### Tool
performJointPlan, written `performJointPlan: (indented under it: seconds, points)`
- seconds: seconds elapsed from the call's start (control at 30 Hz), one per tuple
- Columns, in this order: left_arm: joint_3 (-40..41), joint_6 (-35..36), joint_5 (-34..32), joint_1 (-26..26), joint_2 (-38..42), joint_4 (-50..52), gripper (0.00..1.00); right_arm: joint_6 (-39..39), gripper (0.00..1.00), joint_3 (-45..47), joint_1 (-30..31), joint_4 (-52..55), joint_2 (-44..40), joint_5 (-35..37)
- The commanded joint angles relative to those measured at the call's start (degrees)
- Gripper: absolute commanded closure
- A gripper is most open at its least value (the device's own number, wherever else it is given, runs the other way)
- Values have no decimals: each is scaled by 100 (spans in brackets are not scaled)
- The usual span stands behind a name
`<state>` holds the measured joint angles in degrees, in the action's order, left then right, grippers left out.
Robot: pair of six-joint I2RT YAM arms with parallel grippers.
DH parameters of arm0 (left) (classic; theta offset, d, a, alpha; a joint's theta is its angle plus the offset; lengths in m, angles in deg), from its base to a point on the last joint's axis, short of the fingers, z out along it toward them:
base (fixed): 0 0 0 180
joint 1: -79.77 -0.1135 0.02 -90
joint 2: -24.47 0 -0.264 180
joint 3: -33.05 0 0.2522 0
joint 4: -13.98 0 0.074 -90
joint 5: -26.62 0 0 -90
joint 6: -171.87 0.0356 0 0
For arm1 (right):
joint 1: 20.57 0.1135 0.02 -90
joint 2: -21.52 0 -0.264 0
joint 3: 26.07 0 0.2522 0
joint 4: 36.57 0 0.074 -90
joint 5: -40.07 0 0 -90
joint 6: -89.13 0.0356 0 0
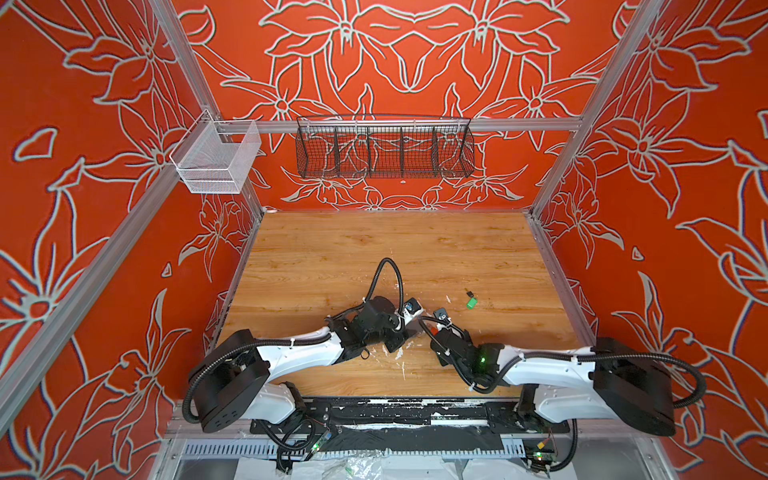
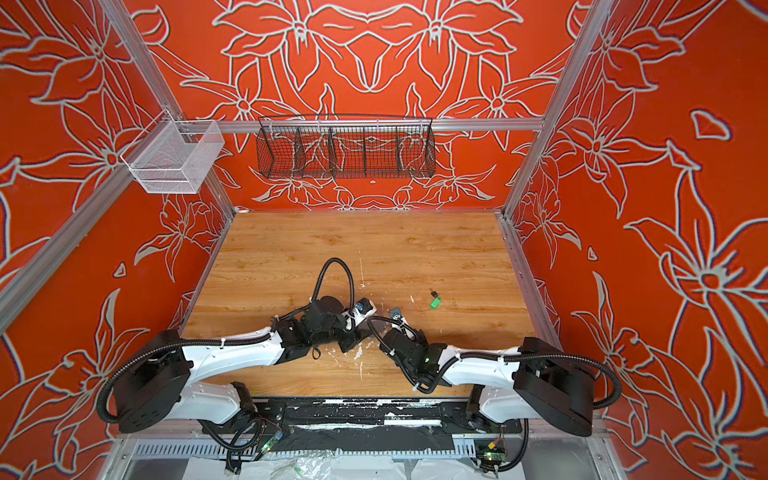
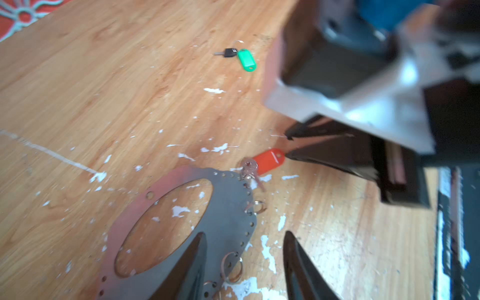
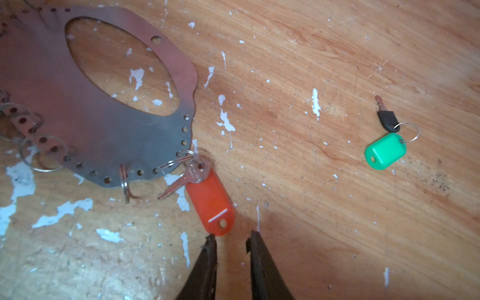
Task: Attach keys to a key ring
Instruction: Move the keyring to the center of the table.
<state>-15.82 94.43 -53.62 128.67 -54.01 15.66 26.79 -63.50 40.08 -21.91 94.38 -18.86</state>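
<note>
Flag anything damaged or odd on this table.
White flecks mar the wooden tabletop around the flat grey oval key ring, like chipped finish or paint. The green-tagged key lies apart, unattached.

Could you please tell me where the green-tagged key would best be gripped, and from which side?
Probably the green tag, from above, the right pincer closing across its long edges. It lies flat on the table, thicker than its black-headed key and thin wire ring, with open wood all round.

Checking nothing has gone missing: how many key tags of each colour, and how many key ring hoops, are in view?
Orange-red key tag: 1
Green key tag: 1
Grey oval key ring: 1
Total: 3
</note>
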Motion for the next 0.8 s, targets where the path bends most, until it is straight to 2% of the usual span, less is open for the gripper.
performJointPlan:
  seconds: [0.0, 0.07, 0.27, 0.4, 0.6, 0.77]
  points:
    - [-67, 773, 866, -57, 57, 112, 54, 59, 72, 191, -102, -141, -347, -52]
    - [-186, 961, 1125, -159, 56, 385, 55, 21, 70, 364, -181, -277, -645, -140]
    - [-129, 2179, 1553, -243, -64, 506, 57, -94, 66, 992, -523, -618, -1795, -490]
    - [-808, 2790, 1976, -476, -398, 1358, 67, -90, 61, 1346, -902, -609, -2675, -857]
    - [-1410, 3772, 1881, -499, -914, 1835, 67, 245, 55, 1837, -1392, -518, -3825, -1078]
    - [-1928, 4278, 1872, -521, -1525, 2284, 70, 333, 55, 1910, -1691, -458, -4022, -1399]
